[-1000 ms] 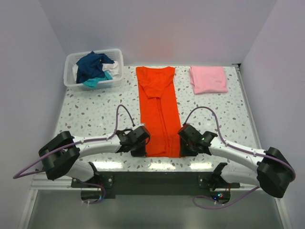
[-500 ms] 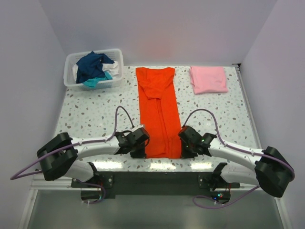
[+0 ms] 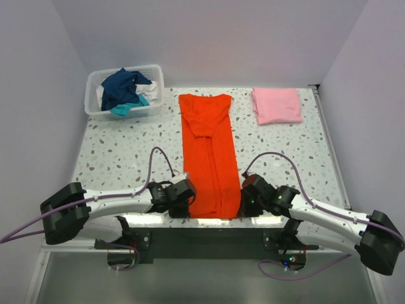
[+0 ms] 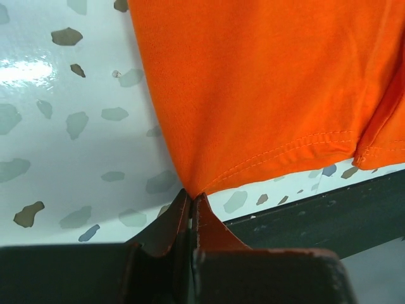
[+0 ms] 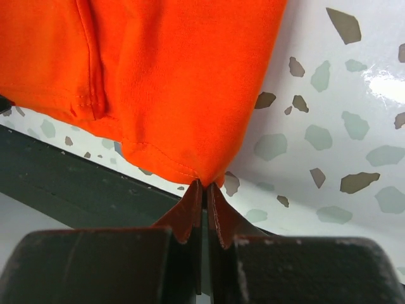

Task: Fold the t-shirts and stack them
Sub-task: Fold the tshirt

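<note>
The orange-red t-shirt (image 3: 209, 152) lies as a long narrow strip down the table's middle, sleeves folded in. My left gripper (image 3: 188, 204) is shut on its near left hem corner (image 4: 190, 183). My right gripper (image 3: 243, 204) is shut on its near right hem corner (image 5: 205, 177). Both corners sit at the table's front edge. A folded light pink t-shirt (image 3: 276, 105) lies at the back right. Navy, teal and white shirts (image 3: 124, 90) are piled in the basket.
A translucent white plastic basket (image 3: 95, 109) stands at the back left. The speckled table (image 3: 120, 149) ends at a dark front edge (image 4: 329, 215) right below the hem. Walls close in the left, right and back.
Both grippers have drawn back toward the near edge, pulling the orange-red shirt's hem with them; the whole strip has slid slightly nearer.
</note>
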Controlling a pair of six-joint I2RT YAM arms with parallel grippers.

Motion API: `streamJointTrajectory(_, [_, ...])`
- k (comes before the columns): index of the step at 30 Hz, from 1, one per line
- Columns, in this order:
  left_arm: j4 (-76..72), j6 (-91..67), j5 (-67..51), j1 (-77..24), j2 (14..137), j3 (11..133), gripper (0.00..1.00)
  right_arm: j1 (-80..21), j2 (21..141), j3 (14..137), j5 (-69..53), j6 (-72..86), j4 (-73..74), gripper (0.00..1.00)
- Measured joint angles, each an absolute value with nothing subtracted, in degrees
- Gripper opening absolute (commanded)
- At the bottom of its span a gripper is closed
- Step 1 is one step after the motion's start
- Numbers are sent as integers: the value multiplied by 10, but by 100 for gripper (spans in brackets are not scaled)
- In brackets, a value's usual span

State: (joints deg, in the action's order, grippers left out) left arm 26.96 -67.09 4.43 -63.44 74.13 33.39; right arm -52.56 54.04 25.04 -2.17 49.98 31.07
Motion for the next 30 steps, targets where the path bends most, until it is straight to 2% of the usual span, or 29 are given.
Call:
streamJointTrajectory(5, [291,-670,66,-635,729,347,0,-526,545,277,-12,489,329,0])
streamJointTrajectory(11, [312,-658,100,-623,733,409,0,-512,568,364,26,453,335,0])
streamJointTrajectory(21, [298,-570,117,-498,757,490,0,-465,624,453,83,396,300,0])
streamJointTrajectory(30, [263,-498,116,-411,826,571,0,-379,707,545,95,353,259,0])
